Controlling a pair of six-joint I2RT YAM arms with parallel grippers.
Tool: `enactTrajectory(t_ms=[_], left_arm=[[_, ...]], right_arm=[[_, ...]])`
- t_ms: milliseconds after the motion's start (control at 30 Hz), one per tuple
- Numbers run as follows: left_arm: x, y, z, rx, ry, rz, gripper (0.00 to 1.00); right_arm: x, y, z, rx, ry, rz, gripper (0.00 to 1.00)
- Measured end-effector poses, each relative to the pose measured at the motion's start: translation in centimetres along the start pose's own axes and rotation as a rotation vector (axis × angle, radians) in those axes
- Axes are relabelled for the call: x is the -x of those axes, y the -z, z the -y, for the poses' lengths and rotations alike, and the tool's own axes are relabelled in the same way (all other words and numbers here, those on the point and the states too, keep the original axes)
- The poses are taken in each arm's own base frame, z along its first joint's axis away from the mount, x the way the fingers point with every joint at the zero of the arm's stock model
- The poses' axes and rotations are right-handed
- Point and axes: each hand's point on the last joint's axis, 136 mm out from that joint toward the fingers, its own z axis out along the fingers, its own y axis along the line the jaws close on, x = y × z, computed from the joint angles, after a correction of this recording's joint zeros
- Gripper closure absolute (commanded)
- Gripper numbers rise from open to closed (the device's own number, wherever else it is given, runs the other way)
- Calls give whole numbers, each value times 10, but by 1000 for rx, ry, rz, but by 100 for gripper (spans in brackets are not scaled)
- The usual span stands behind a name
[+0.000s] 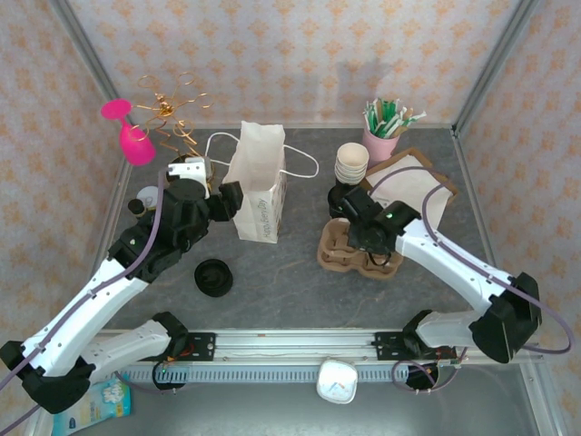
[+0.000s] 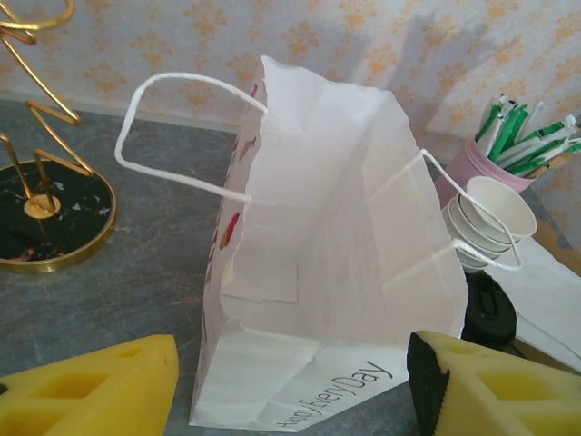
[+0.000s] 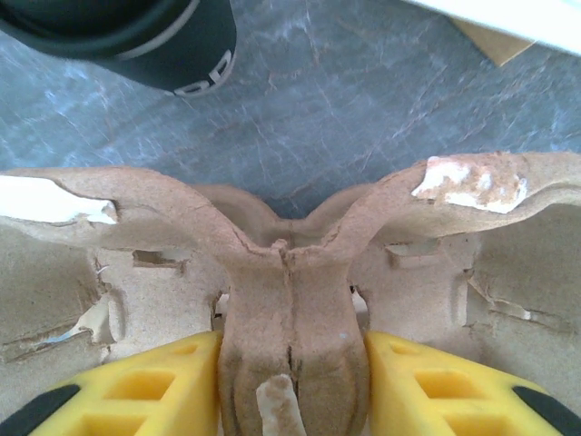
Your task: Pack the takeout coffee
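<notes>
Brown moulded pulp is what the right tool [image 3: 292, 391] has hold of. Its yellow fingers [image 3: 154, 400] press on either side of the middle post of the carrier [image 1: 336, 247], which is held up off the bench [image 1: 290, 291]. The wells I can see beside the post look empty. The coffee [image 3: 136, 36], as far as I can make out, is the dark cup on the bench just beyond the carrier, between it and the stack of cups [image 1: 351, 163]. It is in neither the carrier nor the bag. The white bag [image 1: 254, 182] stands well to the left, mouth open, handles flopped out to both sides. The left tool [image 2: 292, 386] waits up by the bag's open top with its jaws apart. I can't tell whether they touch the paper, but they aren't squeezing it. A loose lid [image 1: 213, 277] lies nearer the arms, out of the way. To my eye the packing is barely begun, and the step in hand is the grip on the carrier, with the bag waiting. The next move, I'd judge, calls for shifting the carrier without knocking the cup beside it. After that the coffee must be kept upright on its way into that narrow mouth, with the bag steadied so it doesn't tip.
</notes>
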Motion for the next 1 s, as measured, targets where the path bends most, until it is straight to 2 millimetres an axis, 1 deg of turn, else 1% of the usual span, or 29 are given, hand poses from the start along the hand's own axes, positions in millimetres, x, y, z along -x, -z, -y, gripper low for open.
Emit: enactTrajectory(t_ms=[133, 233, 333, 433, 567, 633, 700, 767, 867, 933, 1000], left_arm=[[3, 2, 0, 26, 33, -32, 27], [3, 5, -1, 45, 106, -62, 24], [-5, 8, -6, 62, 187, -93, 21], [-18, 8, -10, 72, 260, -119, 15], [-32, 0, -13, 90, 312, -146, 11], [-33, -7, -14, 99, 324, -150, 11], [-29, -18, -21, 126, 327, -153, 11], [-21, -27, -28, 156, 307, -152, 12], [2, -43, -37, 188, 246, -149, 13], [19, -53, -38, 197, 196, -149, 14], [26, -66, -33, 185, 137, -168, 14]], right_arm=[[11, 16, -1, 19, 9, 39, 57], [18, 25, -5, 37, 19, 58, 57], [23, 33, -8, 57, 35, 78, 57], [28, 39, -10, 71, 55, 94, 57], [29, 41, -11, 78, 83, 100, 57], [29, 41, -12, 80, 94, 101, 57], [29, 41, -12, 80, 102, 101, 57], [29, 41, -12, 82, 110, 98, 57], [28, 41, -13, 86, 117, 95, 58], [28, 42, -14, 90, 117, 93, 58], [28, 42, -14, 94, 117, 92, 58]])
